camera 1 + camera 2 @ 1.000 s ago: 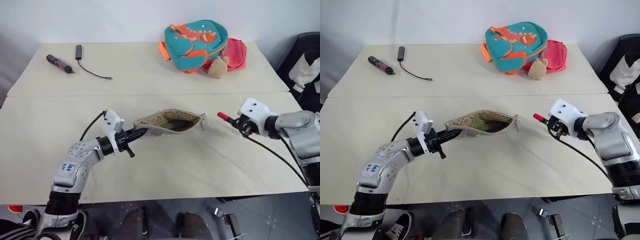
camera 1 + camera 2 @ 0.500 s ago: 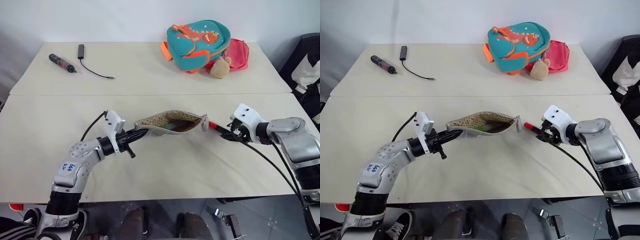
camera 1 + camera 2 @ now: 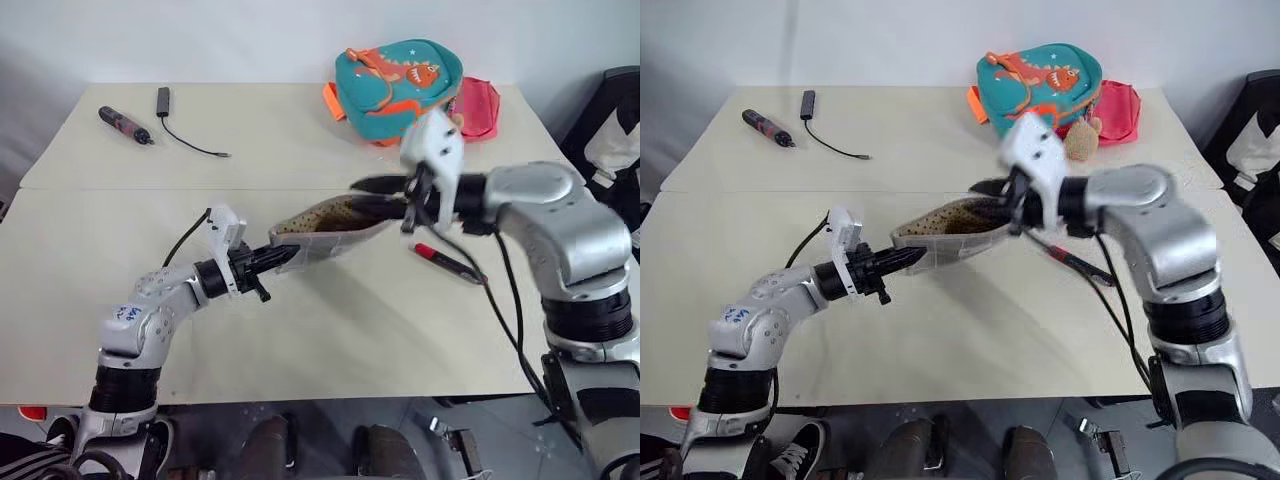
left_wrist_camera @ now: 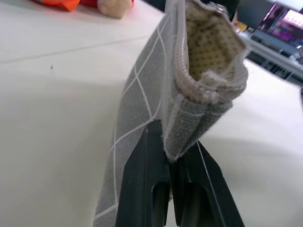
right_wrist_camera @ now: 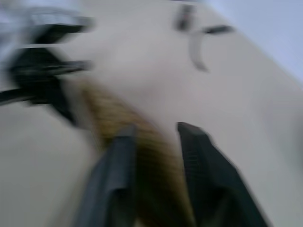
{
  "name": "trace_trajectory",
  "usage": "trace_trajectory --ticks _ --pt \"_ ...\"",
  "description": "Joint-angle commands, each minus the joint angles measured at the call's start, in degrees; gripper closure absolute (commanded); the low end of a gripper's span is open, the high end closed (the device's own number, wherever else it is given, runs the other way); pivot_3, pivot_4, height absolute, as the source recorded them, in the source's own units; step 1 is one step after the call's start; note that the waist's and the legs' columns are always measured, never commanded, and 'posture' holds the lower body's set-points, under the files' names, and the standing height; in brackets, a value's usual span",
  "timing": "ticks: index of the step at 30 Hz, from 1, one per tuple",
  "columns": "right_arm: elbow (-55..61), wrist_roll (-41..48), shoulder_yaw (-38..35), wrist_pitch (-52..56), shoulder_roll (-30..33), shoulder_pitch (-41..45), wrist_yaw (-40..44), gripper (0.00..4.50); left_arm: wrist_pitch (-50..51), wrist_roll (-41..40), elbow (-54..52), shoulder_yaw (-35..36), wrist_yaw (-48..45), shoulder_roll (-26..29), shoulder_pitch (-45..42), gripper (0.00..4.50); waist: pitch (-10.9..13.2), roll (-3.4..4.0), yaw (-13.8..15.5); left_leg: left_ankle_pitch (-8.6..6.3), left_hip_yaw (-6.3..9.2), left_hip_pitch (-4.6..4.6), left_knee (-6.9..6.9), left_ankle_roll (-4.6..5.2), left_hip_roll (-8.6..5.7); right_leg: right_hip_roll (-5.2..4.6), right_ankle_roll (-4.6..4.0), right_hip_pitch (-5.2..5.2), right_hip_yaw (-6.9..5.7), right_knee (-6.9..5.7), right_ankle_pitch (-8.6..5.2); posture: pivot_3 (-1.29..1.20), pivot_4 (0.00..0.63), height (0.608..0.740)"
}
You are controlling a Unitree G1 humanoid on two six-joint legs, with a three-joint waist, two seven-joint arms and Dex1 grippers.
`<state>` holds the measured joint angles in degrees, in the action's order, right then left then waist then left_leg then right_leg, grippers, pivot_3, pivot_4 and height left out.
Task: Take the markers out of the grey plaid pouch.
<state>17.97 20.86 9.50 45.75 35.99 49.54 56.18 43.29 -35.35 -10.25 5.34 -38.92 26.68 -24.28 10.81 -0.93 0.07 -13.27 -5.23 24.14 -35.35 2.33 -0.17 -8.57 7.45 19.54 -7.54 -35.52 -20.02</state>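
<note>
Jaws: left gripper pinches the near-left end of the grey plaid pouch, holding it mouth-up. Right gripper, fingers slightly apart, sits over the mouth. Red marker lies on the table, right of pouch. Green one not visible, probably inside.
</note>
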Motion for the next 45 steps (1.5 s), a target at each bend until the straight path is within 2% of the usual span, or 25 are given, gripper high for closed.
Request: trace_trajectory --ticks 1,4,11,16,19,22,27,31,37,45 --pt "-0.8 -6.95 5.25 -7.05 3.66 -1.71 0.27 4.46 0.81 -1.91 -0.86 0.64 -1.35 0.44 -0.32 4.5 0.0 -0.01 0.03 0.0 0.0 -0.01 -0.01 0.0 -0.02 0.0 0.01 -0.01 -0.01 -0.01 0.0 0.0 0.15 0.74" --pt "-4.32 -11.32 8.35 -11.3 4.82 -1.54 0.11 4.46 1.61 -2.03 -3.0 -0.81 -2.99 1.46 1.0 4.5 0.0 -0.01 -0.14 0.02 -0.08 -0.01 -0.01 0.02 -0.03 0.02 0.02 0.05 -0.03 -0.04 0.01 0.0 0.15 0.74" --pt "-7.04 -14.86 10.71 -14.78 3.96 0.87 2.56 4.46 4.63 -5.11 -6.66 -2.14 -3.25 0.08 1.75 4.5 0.0 -0.01 -0.23 0.05 -0.09 -0.02 0.02 -0.02 0.05 0.08 0.02 0.07 -0.01 -0.03 0.01 0.0 0.15 0.74" --pt "-6.71 -21.75 19.57 -15.61 9.59 3.55 12.84 4.46 8.7 -10.19 -6.17 -1.45 -4.55 -1.17 1.28 4.5 0.0 -0.01 0.0 0.05 -0.03 -0.02 -0.04 0.0 0.02 0.04 0.02 0.01 0.01 -0.02 0.01 0.0 0.15 0.74" --pt "-8.72 -23.49 21.3 -13.15 6.67 6.96 13.17 4.46 9.7 -10.5 -4.67 -1.73 -5.41 -0.78 2.36 4.5 0.0 -0.01 -0.36 0.04 -0.06 -0.01 -0.07 0.0 0.02 0.04 0.02 0.04 0.04 -0.02 0.01 0.0 0.15 0.74" --pt "-8.98 -26.46 24.48 -12.28 6.37 6.71 14.77 4.46 8.82 -9.03 -3.96 -2.55 -7.19 0.86 3.45 4.5 0.0 -0.01 -0.38 0.05 -0.07 -0.04 -0.06 -0.04 0.09 0.09 -0.01 0.05 0.02 -0.06 0.0 0.0 0.15 0.74" --pt "-15.32 -31.04 26.2 -15.25 1.52 6.21 10.59 4.46 7.01 -8.24 -1.96 -1.79 -6.08 0.44 3.24 4.5 0.0 -0.01 -0.33 0.04 -0.07 -0.03 -0.08 -0.07 0.08 0.09 -0.04 0.04 0.0 -0.06 -0.02 0.0 0.15 0.74" --pt "-16.38 -32.9 26.31 -15.14 1.67 5.5 11.56 3.64 3.87 -5.32 -0.66 -2.51 -5.41 0.67 3.76 4.5 -0.01 -0.02 -0.19 0.04 -0.03 -0.03 -0.14 -0.06 0.06 0.08 -0.04 0.03 0.0 -0.09 -0.02 0.0 0.15 0.74" --pt "-15.07 -33.02 25.56 -15.86 1.56 5.01 13.31 1.66 2.81 -5.07 -0.25 -2.16 -4.76 0.26 3.26 4.5 -0.01 -0.02 -0.3 0.03 -0.05 -0.04 -0.13 -0.06 0.08 0.09 -0.03 0.04 0.0 -0.11 -0.02 0.0 0.15 0.74" --pt "-15.81 -34.67 26.38 -17.68 2.51 3.31 14.91 1.66 1.76 -4.08 -0.18 -2.64 -4.38 -0.43 3.53 4.5 -0.01 -0.02 -0.29 0.03 -0.05 -0.04 -0.14 -0.06 0.07 0.09 -0.03 0.03 0.0 -0.11 -0.02 0.0 0.15 0.74"
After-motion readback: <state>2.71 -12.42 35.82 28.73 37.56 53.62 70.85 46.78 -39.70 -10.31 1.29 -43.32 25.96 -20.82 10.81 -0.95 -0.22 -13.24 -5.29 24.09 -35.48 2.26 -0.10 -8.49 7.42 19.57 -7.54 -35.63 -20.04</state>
